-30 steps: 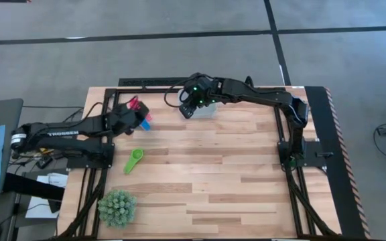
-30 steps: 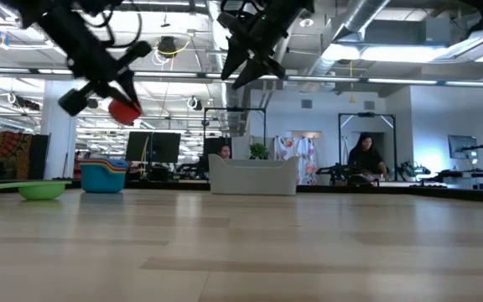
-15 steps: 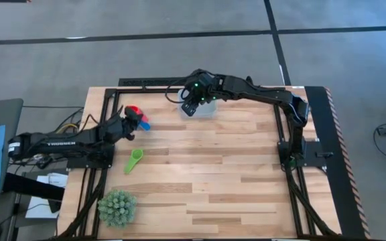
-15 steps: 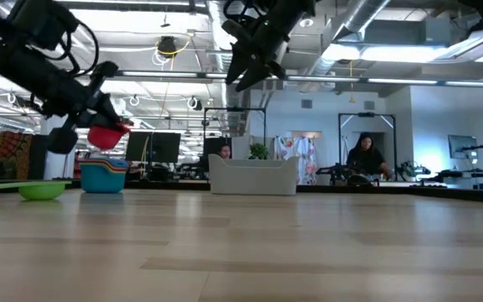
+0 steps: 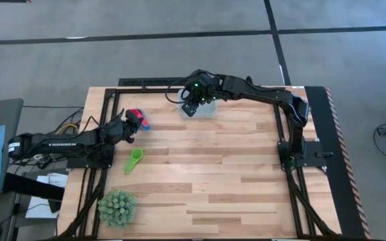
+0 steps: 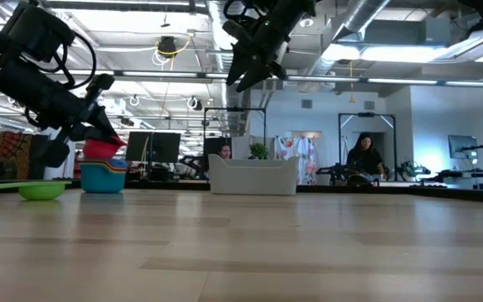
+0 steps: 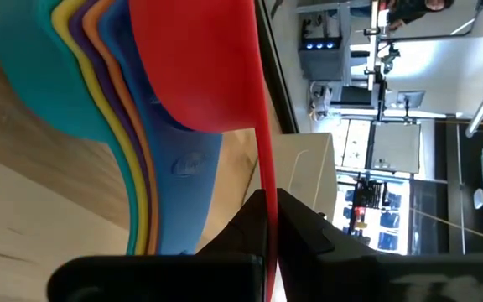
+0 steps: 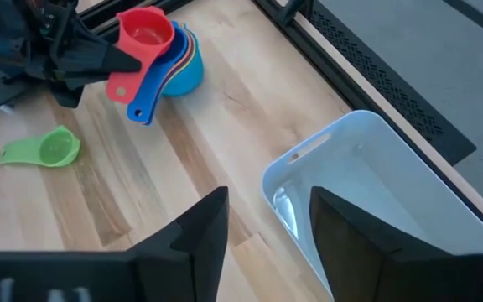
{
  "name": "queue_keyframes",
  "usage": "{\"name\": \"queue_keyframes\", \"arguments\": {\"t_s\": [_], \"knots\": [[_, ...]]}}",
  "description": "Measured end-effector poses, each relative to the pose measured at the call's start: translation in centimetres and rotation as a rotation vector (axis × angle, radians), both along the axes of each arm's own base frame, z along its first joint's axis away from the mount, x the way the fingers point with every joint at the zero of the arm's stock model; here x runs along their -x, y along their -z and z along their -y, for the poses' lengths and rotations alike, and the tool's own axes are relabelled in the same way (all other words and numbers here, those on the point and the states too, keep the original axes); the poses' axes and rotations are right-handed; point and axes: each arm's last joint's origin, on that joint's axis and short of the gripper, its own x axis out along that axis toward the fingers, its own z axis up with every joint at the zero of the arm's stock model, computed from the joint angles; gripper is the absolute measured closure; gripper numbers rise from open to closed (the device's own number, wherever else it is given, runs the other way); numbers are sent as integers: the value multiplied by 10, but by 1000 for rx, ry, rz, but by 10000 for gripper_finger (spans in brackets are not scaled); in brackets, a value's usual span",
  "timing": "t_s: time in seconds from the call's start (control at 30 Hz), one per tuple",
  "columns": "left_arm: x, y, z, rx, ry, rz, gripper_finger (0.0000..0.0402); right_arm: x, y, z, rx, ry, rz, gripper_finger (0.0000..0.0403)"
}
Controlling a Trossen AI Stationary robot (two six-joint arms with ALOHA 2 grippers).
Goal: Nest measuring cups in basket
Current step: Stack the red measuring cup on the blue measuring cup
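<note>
My left gripper (image 5: 130, 124) (image 7: 267, 200) is shut on the coral-red measuring cup (image 5: 135, 114) (image 6: 101, 148). It holds the cup over a nested stack of cups (image 5: 143, 123) (image 6: 103, 175) near the table's far left, teal outermost and blue on top. The red bowl (image 7: 193, 59) sits at the top of the stack. A green cup (image 5: 135, 159) (image 8: 44, 149) lies alone on the wood, bowl up. My right gripper (image 5: 191, 100) (image 8: 267, 243) hovers open above the translucent basket (image 5: 208, 110) (image 8: 376, 193) (image 6: 253, 176), which stands at the far edge. My left gripper pinches the coral-red cup's flat handle (image 7: 263, 168) between its two fingers (image 7: 296, 220). The handle shows edge-on in the wrist view. The fingers come from the table's left, slanting downward (image 8: 99, 60). The bowl is upright at the top of the stack, over the blue cup (image 7: 187, 159).
A spiky green ball-shaped plant (image 5: 116, 206) stands near the table's near-left corner. A black frame rail (image 5: 179, 83) runs along the far edge behind the basket. Bare wood (image 5: 213, 174) fills the middle and right of the table. People and equipment show in the room behind.
My left gripper has drawn back toward the table's left edge and come down, staying shut on the red cup's handle. The red cup has dropped from well above the stack to its top. My right arm has kept still over the basket.
</note>
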Motion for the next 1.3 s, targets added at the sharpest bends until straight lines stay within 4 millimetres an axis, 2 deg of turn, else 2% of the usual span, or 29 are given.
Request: {"name": "queue_keyframes", "arguments": {"t_s": [0.2,0.43,0.57,0.7,0.87,1.0,1.3], "knots": [[0,0,0,-7,3,-8,381,0,0,0,-3,2,1,206],[-1,-1,0,-3,11,7,339,0,0,-1,-9,5,4,209],[-3,-9,0,-30,34,47,315,0,0,-1,-10,7,4,205],[-7,-23,-1,-79,66,10,298,0,0,-1,-10,7,5,202],[-7,-28,0,-33,88,-69,294,0,0,-1,-21,18,10,205],[-8,-29,1,-9,132,-57,294,0,0,-1,-22,20,10,207],[-13,-28,11,44,334,-48,294,1,1,-1,-27,20,-6,204]]}}
